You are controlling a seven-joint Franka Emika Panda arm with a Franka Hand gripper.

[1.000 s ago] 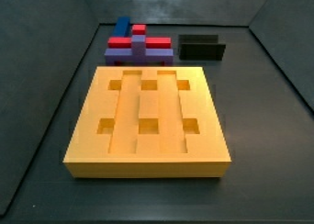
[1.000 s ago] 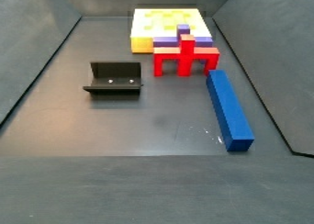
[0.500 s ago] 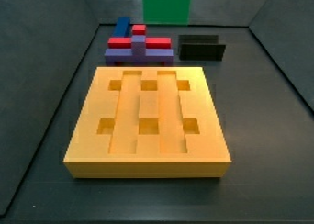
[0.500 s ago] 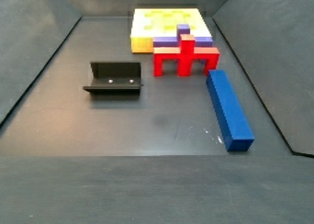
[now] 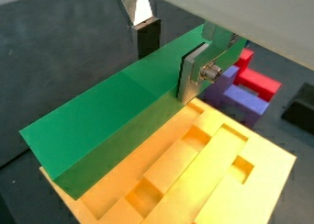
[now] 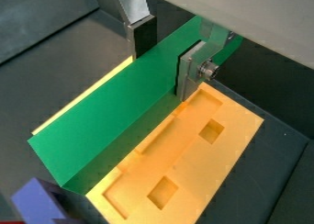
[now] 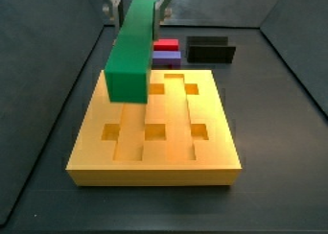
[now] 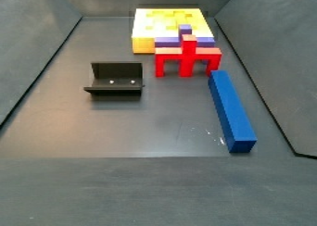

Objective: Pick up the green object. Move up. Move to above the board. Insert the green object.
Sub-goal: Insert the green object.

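The green object (image 7: 133,46) is a long green bar held above the far left part of the yellow-orange board (image 7: 153,147). My gripper (image 7: 141,0) is shut on the bar's upper end at the top of a side view. In both wrist views the silver fingers (image 5: 196,72) (image 6: 193,67) press the bar's (image 5: 123,117) (image 6: 117,117) two sides, with the gripper (image 5: 170,46) (image 6: 166,46) over the board (image 5: 208,173) (image 6: 203,145). The bar hangs apart from the board's square holes. The board also shows at the far end of a side view (image 8: 168,26).
A red block (image 7: 167,45) and a purple block (image 7: 167,58) sit behind the board, beside the black fixture (image 7: 212,51). In a side view the red block (image 8: 186,56), a long blue bar (image 8: 232,109) and the fixture (image 8: 118,79) lie on the grey floor.
The green bar, held in my gripper, has come into a side view from the top and moved forward and down over the board. The other pieces have not moved.
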